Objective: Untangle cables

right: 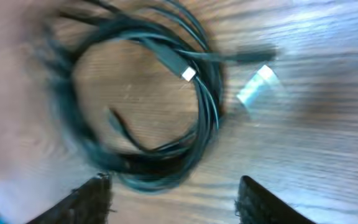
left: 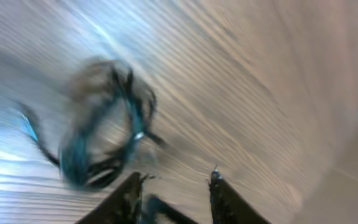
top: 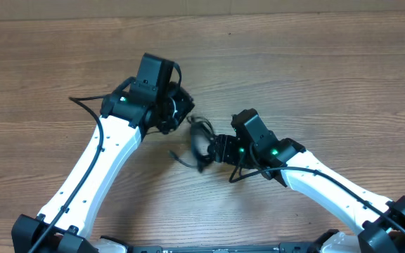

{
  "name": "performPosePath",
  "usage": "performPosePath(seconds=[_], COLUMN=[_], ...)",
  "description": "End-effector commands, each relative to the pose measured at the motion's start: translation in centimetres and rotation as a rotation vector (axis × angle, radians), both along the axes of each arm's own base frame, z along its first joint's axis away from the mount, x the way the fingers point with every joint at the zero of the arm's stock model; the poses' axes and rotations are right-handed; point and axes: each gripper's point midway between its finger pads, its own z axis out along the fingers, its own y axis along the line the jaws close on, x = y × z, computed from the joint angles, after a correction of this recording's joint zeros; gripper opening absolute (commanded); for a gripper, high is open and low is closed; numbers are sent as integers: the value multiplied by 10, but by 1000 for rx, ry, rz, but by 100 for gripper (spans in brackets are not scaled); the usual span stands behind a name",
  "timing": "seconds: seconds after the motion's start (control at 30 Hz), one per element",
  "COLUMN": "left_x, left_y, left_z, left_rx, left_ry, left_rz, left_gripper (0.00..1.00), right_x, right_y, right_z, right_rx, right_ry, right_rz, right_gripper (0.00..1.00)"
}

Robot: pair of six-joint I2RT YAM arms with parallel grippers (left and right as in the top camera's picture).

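Note:
The cables (top: 201,138) are one small coiled bundle of thin black cords in the air above the wooden table, between my two grippers. In the right wrist view the coil (right: 148,99) is tilted with a small white plug end (right: 188,74) showing. My right gripper (right: 173,186) is open, just short of the coil's near edge, holding nothing. In the left wrist view the coil (left: 101,124) is blurred, up and left of my left gripper (left: 174,180), which is open and empty. In the overhead view the left gripper (top: 181,112) is left of the bundle and the right gripper (top: 215,149) is right of it.
A loose strand (top: 181,159) trails from the bundle toward the front. A small clear tag or plug (right: 257,84) is beside the coil. A thick arm cable (top: 86,107) loops out left of the left arm. The wooden table (top: 315,63) extends all round.

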Motion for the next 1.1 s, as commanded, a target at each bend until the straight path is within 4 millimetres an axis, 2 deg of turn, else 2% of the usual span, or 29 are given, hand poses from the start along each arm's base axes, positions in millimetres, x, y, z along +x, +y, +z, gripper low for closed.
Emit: performPosePath(seconds=[0.0, 0.03, 0.13, 0.2, 0.27, 0.3, 0.33, 0.4, 0.43, 0.47, 0.6, 0.7, 0.77, 0.93, 1.07], left_x=[2, 0, -7, -10, -12, -14, -14, -16, -17, -18, -25, -27, -26, -23, -15], left_y=[24, 27, 34, 37, 38, 39, 39, 41, 41, 41, 44, 45, 44, 43, 35], left_z=[6, 5, 0, -3, -5, -7, -9, -16, -20, -25, -50, -68, -79, -105, -121], left_rx=[163, 182, 239, 268, 295, 311, 324, 344, 345, 348, 362, 372, 375, 386, 361], left_ry=[-68, -60, -44, -37, -34, -34, -34, -23, -14, -2, 61, 106, 126, 180, 185], left_rz=[-53, -65, -109, -139, -179, -210, -238, -268, -270, -272, -282, -289, -290, -299, -308], left_gripper=[46, 50, 72, 86, 91, 89, 80, 53, 43, 39, 36, 37, 39, 34, 35], right_x=[11, 13, 17, 17, 17, 17, 17, 17, 17, 17, 16, 16, 16, 16, 16], right_y=[-15, -16, -19, -20, -20, -20, -20, -20, -20, -20, -20, -21, -20, -21, -21], right_z=[-7, -6, -6, -6, -6, -6, -6, -6, -6, -6, -7, -7, -7, -7, -7], right_rx=[-106, -111, -130, -132, -131, -131, -131, -131, -131, -131, -135, -136, -135, -138, -138], right_ry=[-79, -85, -104, -106, -105, -105, -105, -105, -105, -104, -100, -99, -99, -102, -102], right_rz=[-9, -13, -27, -29, -28, -28, -29, -28, -28, -28, -28, -28, -28, -30, -30], right_gripper=[75, 79, 90, 93, 95, 96, 96, 98, 98, 98, 99, 100, 100, 100, 100])
